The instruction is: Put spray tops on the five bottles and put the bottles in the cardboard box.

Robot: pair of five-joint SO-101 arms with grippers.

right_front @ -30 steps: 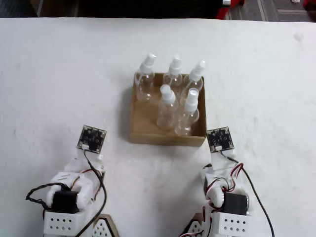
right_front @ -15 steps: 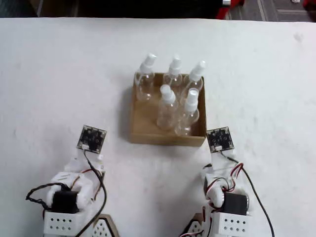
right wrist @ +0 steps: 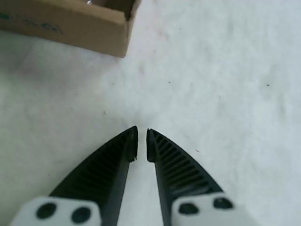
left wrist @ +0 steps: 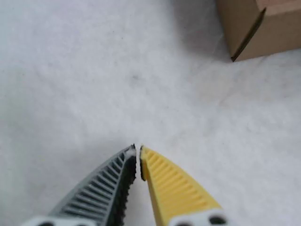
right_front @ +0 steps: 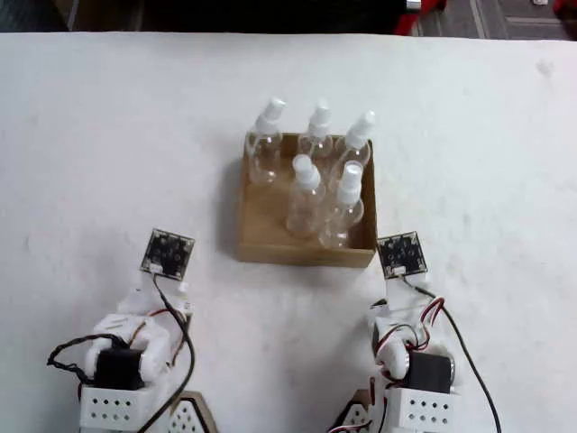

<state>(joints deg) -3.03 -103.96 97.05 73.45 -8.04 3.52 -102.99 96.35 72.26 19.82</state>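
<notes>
The cardboard box (right_front: 261, 236) sits in the middle of the white table. Several clear bottles with white spray tops stand upright inside it, among them one at the far left corner (right_front: 262, 149), one at the far right (right_front: 353, 144) and one near the front (right_front: 305, 197). My left gripper (left wrist: 138, 153) has a grey and a yellow finger; it is shut with nothing in it, low over the cloth short of the box's corner (left wrist: 256, 28). My right gripper (right wrist: 141, 139), with black fingers, is shut and empty too, near the box's other front corner (right wrist: 75, 22).
Both arm bases stand at the near edge, the left arm (right_front: 122, 356) and the right arm (right_front: 413, 361), with their wrist camera boards (right_front: 169, 253) (right_front: 401, 254) just in front of the box. White cloth (right_front: 108, 135) surrounds the box.
</notes>
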